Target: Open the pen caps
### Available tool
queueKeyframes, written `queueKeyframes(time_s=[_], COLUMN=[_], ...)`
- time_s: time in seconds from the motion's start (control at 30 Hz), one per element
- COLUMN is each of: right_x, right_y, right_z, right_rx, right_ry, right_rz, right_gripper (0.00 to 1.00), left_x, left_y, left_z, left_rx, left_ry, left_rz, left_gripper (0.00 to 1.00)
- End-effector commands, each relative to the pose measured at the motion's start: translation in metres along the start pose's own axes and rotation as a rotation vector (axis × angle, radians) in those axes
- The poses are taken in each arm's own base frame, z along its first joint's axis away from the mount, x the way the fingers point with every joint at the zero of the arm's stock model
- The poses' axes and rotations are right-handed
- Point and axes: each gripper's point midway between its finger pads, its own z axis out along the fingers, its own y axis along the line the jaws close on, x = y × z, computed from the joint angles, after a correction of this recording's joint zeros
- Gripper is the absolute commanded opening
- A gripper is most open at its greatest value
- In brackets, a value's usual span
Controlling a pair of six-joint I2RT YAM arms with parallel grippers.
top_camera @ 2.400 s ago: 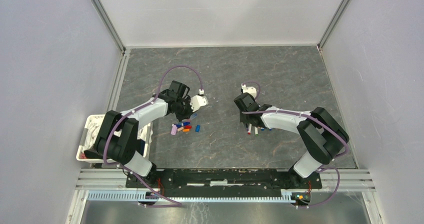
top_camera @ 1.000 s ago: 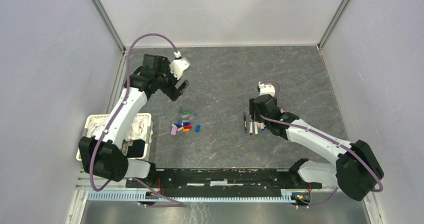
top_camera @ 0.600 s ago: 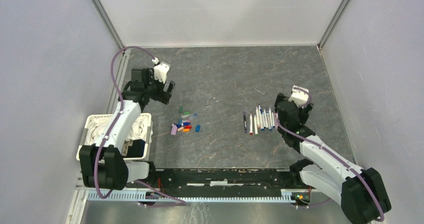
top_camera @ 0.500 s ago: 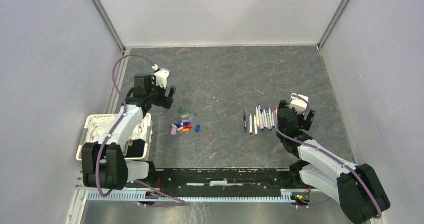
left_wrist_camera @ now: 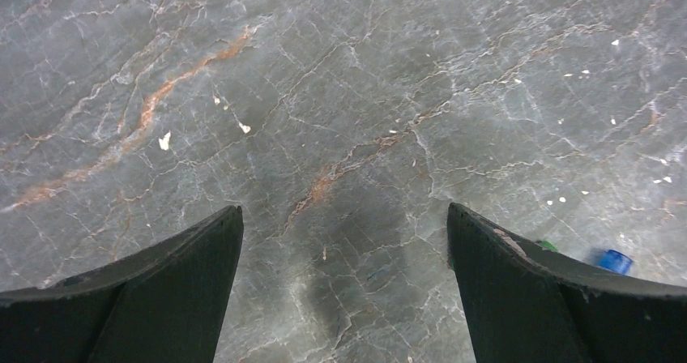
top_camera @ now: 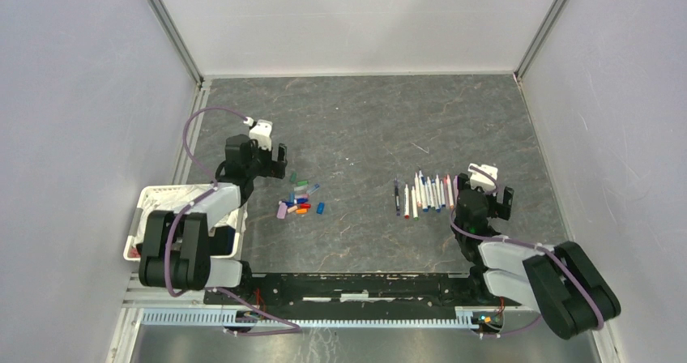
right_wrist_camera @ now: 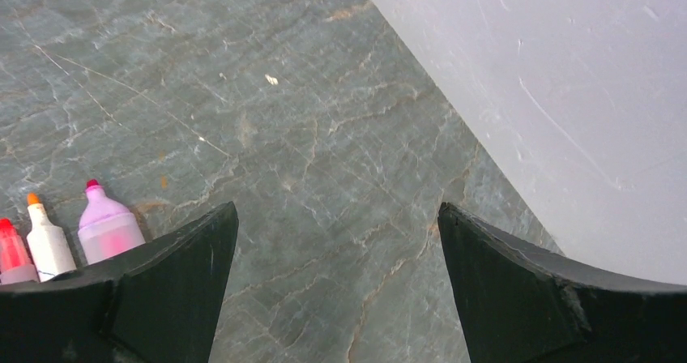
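Several pen caps [top_camera: 298, 201] in blue, red, orange, green and lilac lie in a loose pile left of centre. Several pens [top_camera: 425, 193] with white barrels lie side by side in a row right of centre. My left gripper [top_camera: 267, 166] hangs open just up-left of the pile, nothing between its fingers. In the left wrist view my left gripper [left_wrist_camera: 344, 209] frames bare table, with a blue cap [left_wrist_camera: 616, 260] and a green cap [left_wrist_camera: 549, 245] past its right finger. My right gripper [top_camera: 484, 194] stands open and empty right of the row. Past my right gripper [right_wrist_camera: 337, 209], three pen tips [right_wrist_camera: 109, 229] show at the left.
A white basket [top_camera: 151, 203] with white cloth in it sits at the table's left edge beside the left arm. Pale enclosure walls [right_wrist_camera: 567, 96] close in the table, the right one near my right gripper. A metal rail [top_camera: 356, 286] runs along the near edge.
Both arms have folded back toward their bases. The left gripper rose and moved a little left to beside the caps. The right gripper opened, left the pen row and moved right.
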Motion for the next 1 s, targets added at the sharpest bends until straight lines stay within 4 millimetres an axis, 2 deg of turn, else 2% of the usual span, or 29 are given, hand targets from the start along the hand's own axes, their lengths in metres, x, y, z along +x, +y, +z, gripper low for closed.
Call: queueKeyframes(time_s=[0.0,0.03,0.07,0.3,0.47,0.57,0.67,0.73,0.77,0.87,0.97], right_x=[-0.037,-0.03,-0.029,-0.018,-0.026,-0.031,-0.039,-0.042,-0.038,-0.042,-0.026], right_y=[-0.004,-0.006,-0.008,-0.015,-0.003,-0.004,-0.002,0.0,0.008,0.013,0.024], right_z=[0.004,0.003,0.003,0.003,-0.001,-0.014,-0.031,-0.033,-0.032,-0.022,0.004], right_rx=[0.001,-0.001,0.006,0.03,-0.084,-0.163,-0.266,-0.288,-0.33,-0.324,-0.29], right_ry=[-0.146,-0.142,-0.144,-0.14,-0.201,-0.282,-0.375,-0.395,-0.381,-0.374,-0.238], right_rz=[0.091,0.071,0.072,0.107,0.082,0.085,0.073,0.06,0.052,0.057,0.068], right_gripper=[0.98,0.98,0.98,0.98,0.98,0.98,0.98,0.98,0.98,0.98,0.98], left_x=[-0.034,-0.038,-0.032,-0.027,-0.015,-0.02,-0.015,-0.013,-0.011,-0.013,-0.013], left_y=[0.008,0.009,0.008,0.018,0.02,0.023,0.028,0.036,0.04,0.043,0.044], left_z=[0.004,0.001,-0.002,-0.02,-0.039,-0.049,-0.042,-0.032,-0.025,-0.01,-0.01], left_rx=[-0.054,-0.06,-0.066,-0.145,-0.19,-0.218,-0.241,-0.27,-0.284,-0.273,-0.266], left_ry=[-0.216,-0.256,-0.278,-0.421,-0.521,-0.582,-0.537,-0.497,-0.46,-0.408,-0.404], left_rz=[-0.033,-0.024,-0.017,-0.017,-0.028,-0.042,-0.061,-0.087,-0.101,-0.11,-0.118], left_gripper=[1.0,1.0,1.0,1.0,1.0,1.0,1.0,1.0,1.0,1.0,1.0])
